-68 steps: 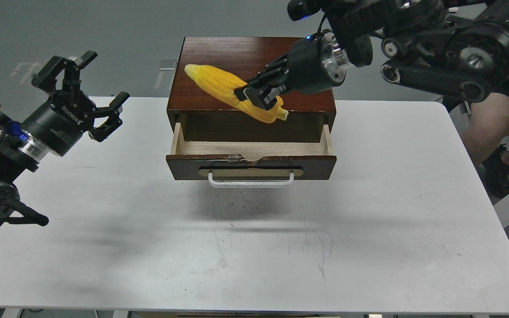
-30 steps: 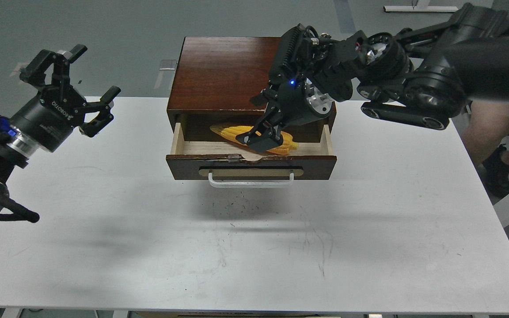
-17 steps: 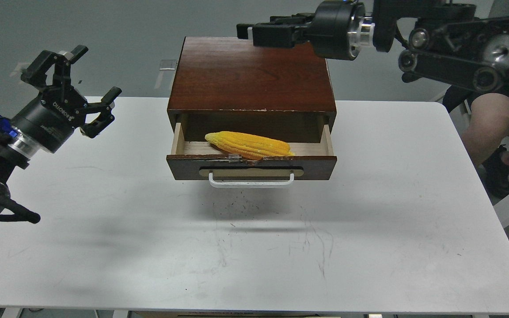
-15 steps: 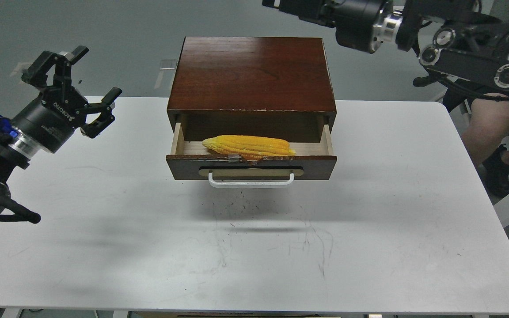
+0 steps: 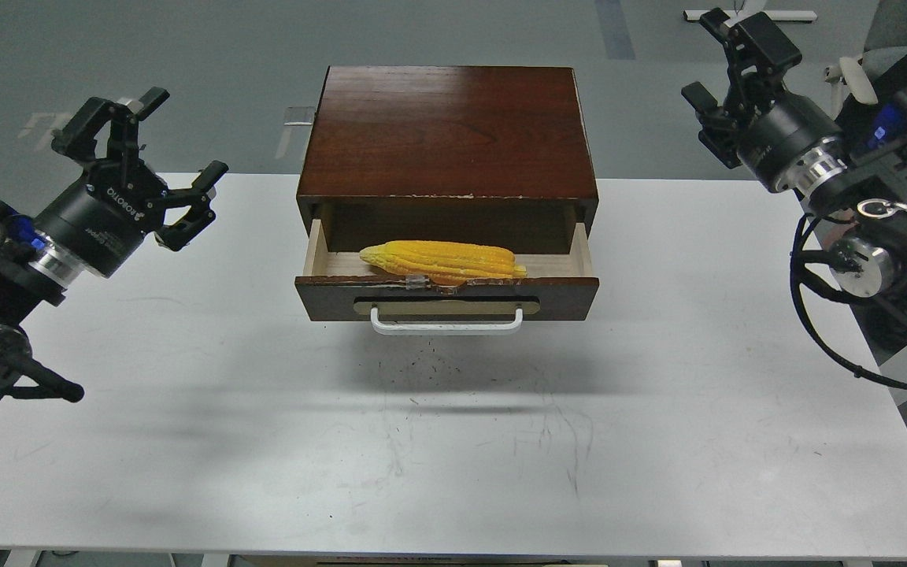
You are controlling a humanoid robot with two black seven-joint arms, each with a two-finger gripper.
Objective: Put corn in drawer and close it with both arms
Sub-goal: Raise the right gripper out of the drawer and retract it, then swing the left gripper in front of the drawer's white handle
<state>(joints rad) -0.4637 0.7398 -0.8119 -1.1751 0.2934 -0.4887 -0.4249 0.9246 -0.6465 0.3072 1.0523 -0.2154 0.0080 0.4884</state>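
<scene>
**A:** In your head view, where is the corn?

**B:** You'll find it lying lengthwise inside the open drawer, close behind the dark front panel, with its tapered tip toward 9 o'clock and its blunt end toward 3 o'clock. The white bar handle sits just below it, toward 6 o'clock. The drawer juts from a brown wooden cabinet standing on the white table.

**A:** And your grippers?

**B:** Your left gripper hangs at 9 o'clock from the cabinet, well apart from it, fingers spread wide and holding nothing. Your right gripper sits toward 2 o'clock, also well clear, with its fingers parted and nothing between them.
</scene>
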